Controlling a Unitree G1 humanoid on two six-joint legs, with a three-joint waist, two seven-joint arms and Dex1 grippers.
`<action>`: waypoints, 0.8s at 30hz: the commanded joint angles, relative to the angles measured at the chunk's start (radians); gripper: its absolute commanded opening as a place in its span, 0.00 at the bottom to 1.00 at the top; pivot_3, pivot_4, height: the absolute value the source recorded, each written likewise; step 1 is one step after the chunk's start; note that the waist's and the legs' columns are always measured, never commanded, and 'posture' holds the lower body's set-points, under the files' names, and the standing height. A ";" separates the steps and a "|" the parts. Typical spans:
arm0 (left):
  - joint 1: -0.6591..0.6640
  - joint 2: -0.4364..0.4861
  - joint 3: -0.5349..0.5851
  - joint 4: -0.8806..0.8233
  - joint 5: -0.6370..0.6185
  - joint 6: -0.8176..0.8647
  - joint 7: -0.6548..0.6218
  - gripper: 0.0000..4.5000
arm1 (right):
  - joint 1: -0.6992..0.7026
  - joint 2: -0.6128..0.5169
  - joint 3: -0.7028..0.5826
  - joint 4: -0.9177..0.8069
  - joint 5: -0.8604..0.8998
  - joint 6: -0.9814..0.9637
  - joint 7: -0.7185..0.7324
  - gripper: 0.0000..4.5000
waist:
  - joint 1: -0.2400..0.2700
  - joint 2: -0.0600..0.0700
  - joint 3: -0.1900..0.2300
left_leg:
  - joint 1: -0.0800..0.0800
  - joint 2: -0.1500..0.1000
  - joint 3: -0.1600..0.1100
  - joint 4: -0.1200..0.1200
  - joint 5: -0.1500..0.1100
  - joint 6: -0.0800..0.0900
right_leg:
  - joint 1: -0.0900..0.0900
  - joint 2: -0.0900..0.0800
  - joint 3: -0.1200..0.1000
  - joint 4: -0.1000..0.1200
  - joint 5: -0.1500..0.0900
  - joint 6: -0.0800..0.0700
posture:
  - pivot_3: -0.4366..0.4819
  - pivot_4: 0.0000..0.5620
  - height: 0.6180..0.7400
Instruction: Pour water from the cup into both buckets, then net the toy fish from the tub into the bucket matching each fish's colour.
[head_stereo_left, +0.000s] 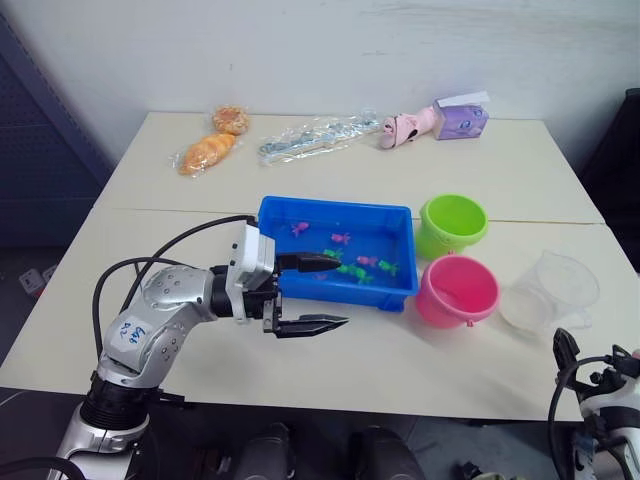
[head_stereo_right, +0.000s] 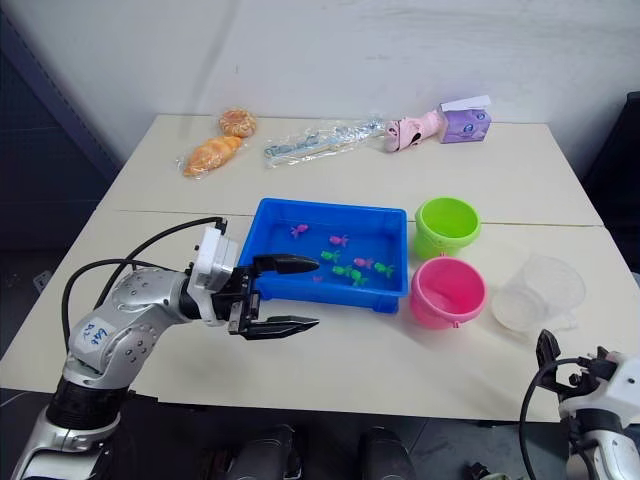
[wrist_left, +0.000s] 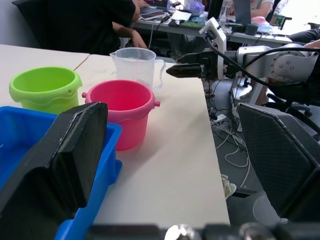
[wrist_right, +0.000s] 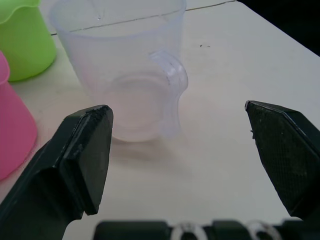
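Note:
The blue tub (head_stereo_left: 330, 207) sits mid-table with several tiny pink and green toy fish (head_stereo_left: 350, 268) in it. To its right stand the lime green bucket (head_stereo_left: 452, 222) and, nearer me, the pink bucket (head_stereo_left: 457, 290). The clear cup (head_stereo_left: 555, 290) stands right of the pink bucket, its handle (wrist_right: 172, 85) turned toward my right gripper (head_stereo_left: 597, 352). That gripper is open, low at the table's front right edge, short of the cup and apart from it. My left gripper (head_stereo_left: 338, 293) is open and empty at the tub's front rim, one finger over the rim and one in front of it.
Two bread pieces (head_stereo_left: 210, 152), a clear plastic bag (head_stereo_left: 315, 135), a pink toy (head_stereo_left: 405, 128) and a purple box (head_stereo_left: 460, 118) lie along the far edge. A seam (head_stereo_left: 180, 210) crosses the tabletop behind the tub. Beyond the table's right side are a desk, a person and floor cables (wrist_left: 225, 145).

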 joint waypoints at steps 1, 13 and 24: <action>0.010 -0.010 -0.004 -0.016 0.014 -0.025 -0.001 0.99 | -0.057 -0.045 -0.029 0.063 -0.015 0.015 -0.013 1.00 | 0.000 0.000 0.000 | 0.000 0.000 0.000 0.000 0.000 0.000 | 0.000 0.000 0.000 0.000 0.000 0.000 | 0.48 0.27 1.00; -0.001 -0.008 -0.004 0.004 0.045 -0.058 -0.018 0.99 | -0.182 -0.075 -0.045 0.221 -0.087 -0.004 -0.091 1.00 | -0.001 0.000 0.000 | 0.000 0.000 0.001 0.000 0.001 -0.002 | 0.000 0.000 0.000 0.000 0.000 0.000 | 0.48 0.27 1.00; -0.022 -0.049 -0.017 0.028 0.074 -0.084 -0.013 0.99 | -0.307 -0.078 -0.055 0.333 -0.110 -0.047 -0.162 1.00 | 0.000 0.000 0.000 | 0.000 0.000 0.001 0.000 0.002 -0.002 | 0.000 0.000 0.000 0.000 0.000 0.000 | 0.48 0.27 1.00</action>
